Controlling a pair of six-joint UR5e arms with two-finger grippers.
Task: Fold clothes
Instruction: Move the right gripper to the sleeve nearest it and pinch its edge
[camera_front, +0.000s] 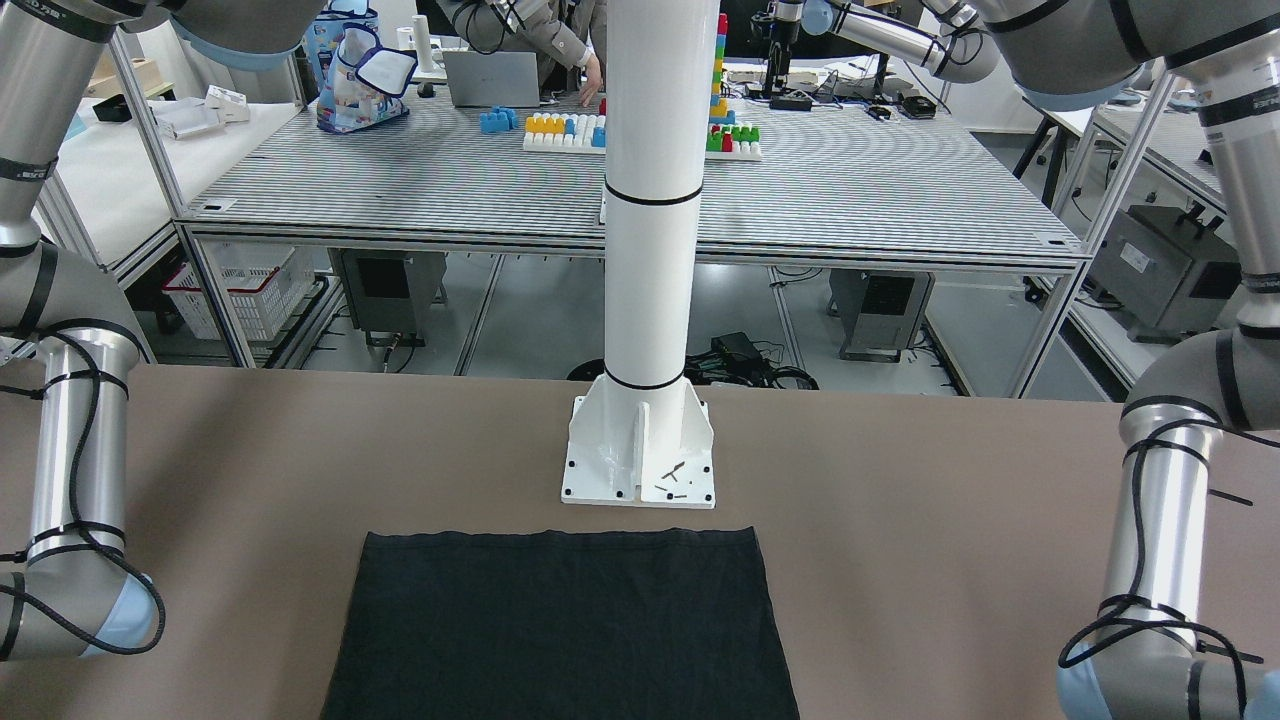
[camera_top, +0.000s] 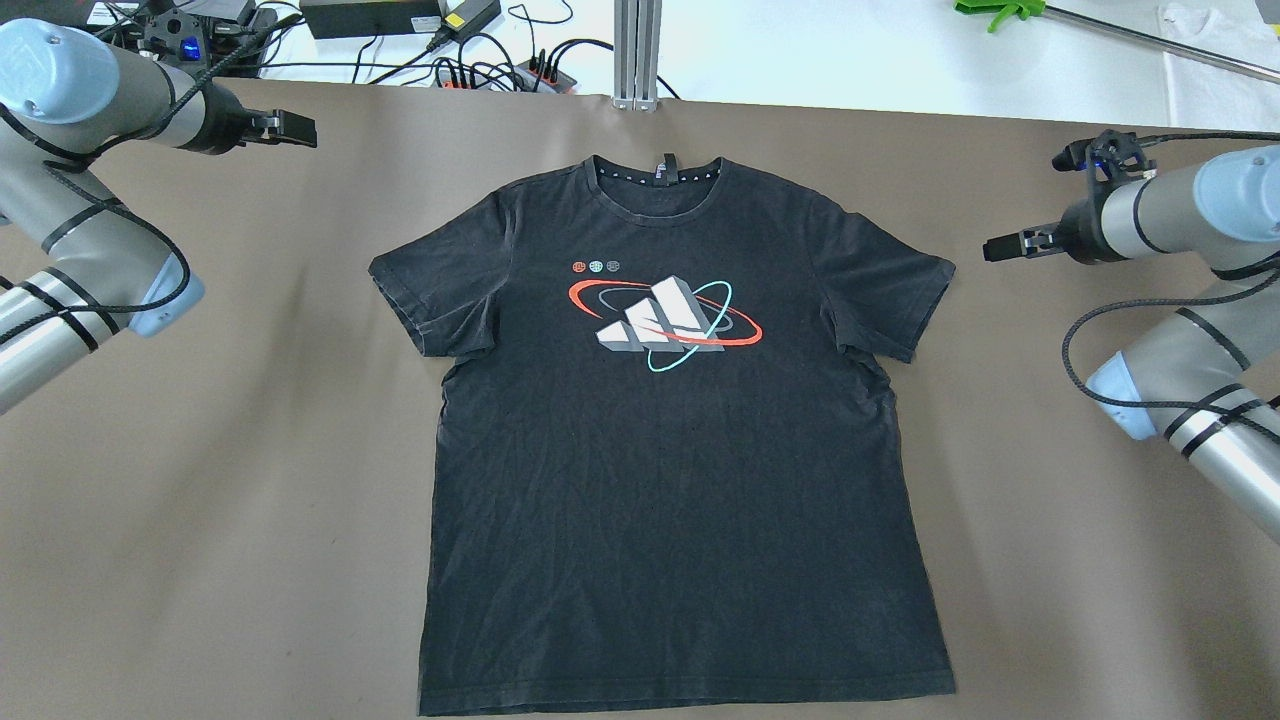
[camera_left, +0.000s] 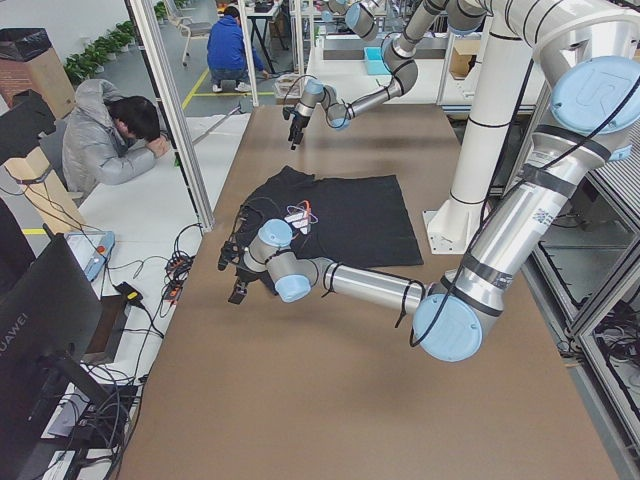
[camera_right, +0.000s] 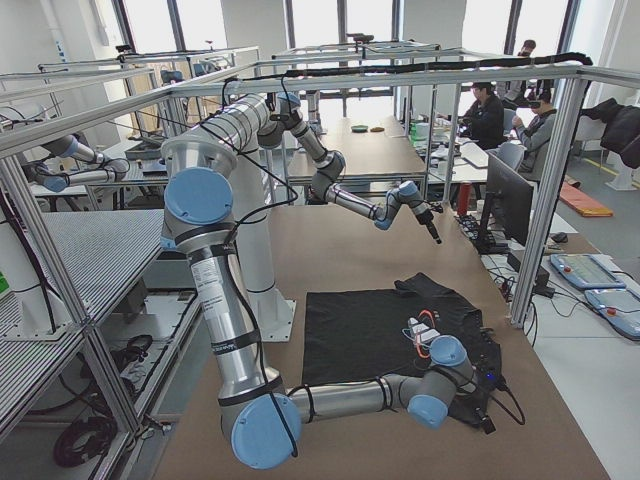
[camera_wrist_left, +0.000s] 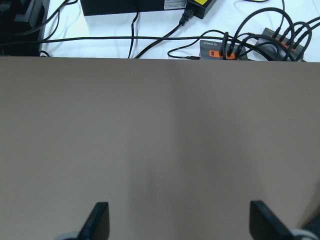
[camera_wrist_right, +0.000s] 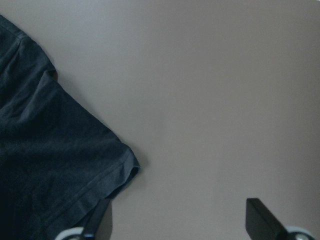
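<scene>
— While the black T-shirt (camera_top: 670, 450) lies spread flat, print up, in the middle of the brown worktop (camera_top: 250, 450), where are the tools?
— The left tool (camera_top: 305, 130) hangs released over bare worktop, apart from the shirt. The right tool (camera_top: 995, 248), also released and holding nothing, hovers just beside a sleeve (camera_wrist_right: 75, 170).

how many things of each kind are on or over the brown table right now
black short-sleeved fabric t-shirt with a printed chest logo: 1
white round metal pole on a bolted base plate: 1
dark two-finger grippers: 2, the left gripper and the right gripper, both open and apart from the shirt
total: 4
</scene>
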